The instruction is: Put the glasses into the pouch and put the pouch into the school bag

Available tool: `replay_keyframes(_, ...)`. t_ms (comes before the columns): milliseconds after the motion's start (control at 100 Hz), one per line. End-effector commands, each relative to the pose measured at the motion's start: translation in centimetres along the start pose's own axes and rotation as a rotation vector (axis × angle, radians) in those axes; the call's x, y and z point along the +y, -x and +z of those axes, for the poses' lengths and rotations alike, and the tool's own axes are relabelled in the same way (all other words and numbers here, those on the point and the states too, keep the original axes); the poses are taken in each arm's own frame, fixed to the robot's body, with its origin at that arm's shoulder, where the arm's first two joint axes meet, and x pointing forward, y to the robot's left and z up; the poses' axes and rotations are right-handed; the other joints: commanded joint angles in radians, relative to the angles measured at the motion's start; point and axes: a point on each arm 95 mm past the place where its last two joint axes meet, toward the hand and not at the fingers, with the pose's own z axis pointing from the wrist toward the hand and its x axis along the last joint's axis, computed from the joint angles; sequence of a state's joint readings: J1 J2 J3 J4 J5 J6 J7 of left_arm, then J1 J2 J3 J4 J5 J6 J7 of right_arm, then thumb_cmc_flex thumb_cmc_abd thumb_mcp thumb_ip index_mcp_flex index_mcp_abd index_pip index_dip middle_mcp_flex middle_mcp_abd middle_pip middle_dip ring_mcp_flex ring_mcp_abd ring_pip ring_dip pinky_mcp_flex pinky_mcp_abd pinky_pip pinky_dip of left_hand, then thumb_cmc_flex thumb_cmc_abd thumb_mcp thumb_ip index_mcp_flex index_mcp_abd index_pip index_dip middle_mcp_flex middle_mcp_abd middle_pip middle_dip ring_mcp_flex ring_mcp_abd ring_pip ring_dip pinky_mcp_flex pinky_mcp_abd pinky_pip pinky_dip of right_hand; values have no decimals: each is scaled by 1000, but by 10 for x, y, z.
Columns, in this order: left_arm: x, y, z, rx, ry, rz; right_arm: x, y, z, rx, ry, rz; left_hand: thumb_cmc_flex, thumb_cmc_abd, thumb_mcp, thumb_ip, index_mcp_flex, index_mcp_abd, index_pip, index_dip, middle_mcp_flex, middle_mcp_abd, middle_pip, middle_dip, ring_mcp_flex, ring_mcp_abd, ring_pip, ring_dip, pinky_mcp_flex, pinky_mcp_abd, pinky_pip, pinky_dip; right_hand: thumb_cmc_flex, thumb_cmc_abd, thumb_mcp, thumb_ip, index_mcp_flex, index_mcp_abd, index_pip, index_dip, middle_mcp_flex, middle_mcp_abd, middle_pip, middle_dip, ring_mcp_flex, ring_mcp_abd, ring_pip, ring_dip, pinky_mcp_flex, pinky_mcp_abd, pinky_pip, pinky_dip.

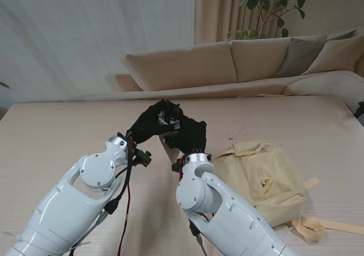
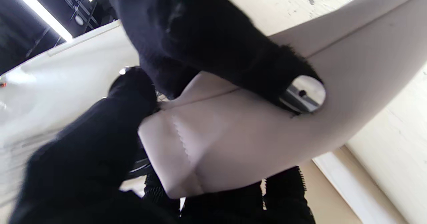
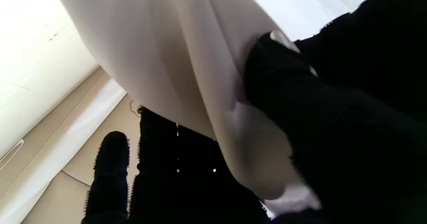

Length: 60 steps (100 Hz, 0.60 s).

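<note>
While held aloft between both hands, catalogued from largest to smallest:

Table (image 1: 57, 125): pale wood grain, beneath both hands; bare patches to either side of them.

School bag (image 1: 267, 179): pale yellow fabric, lying flat on the table to the right of the right hand and somewhat nearer to me, apart from it; straps trailing at the near end. Mouth not visibly open. Judged soft and floppy, likely to need one hand holding the opening.

Left hand (image 1: 149, 125): black-gloved, fingers (image 2: 100, 150) clamped on the pouch, meeting the right hand over mid-table.

Right hand (image 1: 187, 135): black-gloved, touching the left hand, thumb and fingers (image 3: 277, 74) likewise closed on the pouch.

Pouch (image 2: 233, 134): off-white, smooth, leather-like, pinched between the two hands and lifted off the table. Stitched seam and fold visible near the left fingers. Judged light, pliable, slightly slick; best taken at the seamed edge or the rim of the mouth, not mid-panel, where it buckles.

Glasses: not visible in any view; inside the pouch or hidden behind the hands, cannot tell. Judged fragile; no squeezing across the pouch body.

Writing, brands, labels: none legible on pouch, school bag or gloves.
</note>
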State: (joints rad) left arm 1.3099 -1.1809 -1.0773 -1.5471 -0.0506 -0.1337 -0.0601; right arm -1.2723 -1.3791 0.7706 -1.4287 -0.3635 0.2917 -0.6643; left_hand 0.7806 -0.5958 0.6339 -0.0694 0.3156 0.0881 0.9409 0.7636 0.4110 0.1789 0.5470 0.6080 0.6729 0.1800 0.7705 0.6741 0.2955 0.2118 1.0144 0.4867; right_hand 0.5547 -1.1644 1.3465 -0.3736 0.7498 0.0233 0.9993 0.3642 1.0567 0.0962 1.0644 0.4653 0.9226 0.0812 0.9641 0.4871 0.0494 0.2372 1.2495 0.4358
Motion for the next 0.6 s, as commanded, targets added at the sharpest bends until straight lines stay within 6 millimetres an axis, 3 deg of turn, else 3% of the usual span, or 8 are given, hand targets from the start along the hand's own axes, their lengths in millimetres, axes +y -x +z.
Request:
replay_keyframes(0, 2, 1, -3, 1, -2, -5, -2, -12, -1, 16, -16, 40, -45, 10, 49, 36, -28, 0, -60, -39, 1, -63, 28, -20, -111, 16, -126, -22, -53, -25, -61, -23, 53, 5, 72, -26, 147, -260, 233, 26, 62, 30, 16, 23, 41, -12, 19, -9, -1, 7, 25, -2)
replay_keyframes(230, -4, 0, -11, -3, -47, 39, 0, -8, -2, 0, -5, 57, -90, 1, 18, 34, -87, -10, -143, -113, -71, -73, -37, -75, -196, 34, -184, -66, -125, -5, -90, -24, 55, 12, 75, -22, 193, -258, 209, 62, 86, 42, -1, 60, 45, -1, 39, -23, -5, 15, 15, -3)
replay_keyframes(330, -6, 0, -12, 0, -73, 45, 0, -6, -2, 5, -8, 43, -124, 10, -43, 26, -129, -12, -221, -195, -118, -74, -73, -109, -263, 54, -226, -91, -172, 11, -113, -29, 50, 10, 85, -24, 208, -275, 202, 71, 90, 41, -7, 64, 46, -2, 38, -29, -5, 20, 13, -3)
replay_keyframes(450, -9, -4, -14, 17, -103, 66, 1, -4, -3, -8, -6, 62, -149, 34, -93, 23, -176, -65, -278, -272, -128, -91, -95, -137, -284, 52, -257, -119, -187, 22, -120, -30, 50, 13, 94, -25, 214, -271, 198, 83, 93, 43, -11, 69, 42, 4, 37, -32, -5, 20, 13, -3)
replay_keyframes(590, -13, -11, -14, 41, -155, 67, 1, -2, -3, -15, -1, 82, -141, 57, -137, 33, -170, -154, -398, -390, -114, -108, -96, -142, -275, 55, -257, -118, -189, 37, -117, -28, 54, 27, 108, -23, 232, -274, 182, 115, 101, 49, -21, 77, 50, 10, 35, -47, 0, 21, 14, -3)
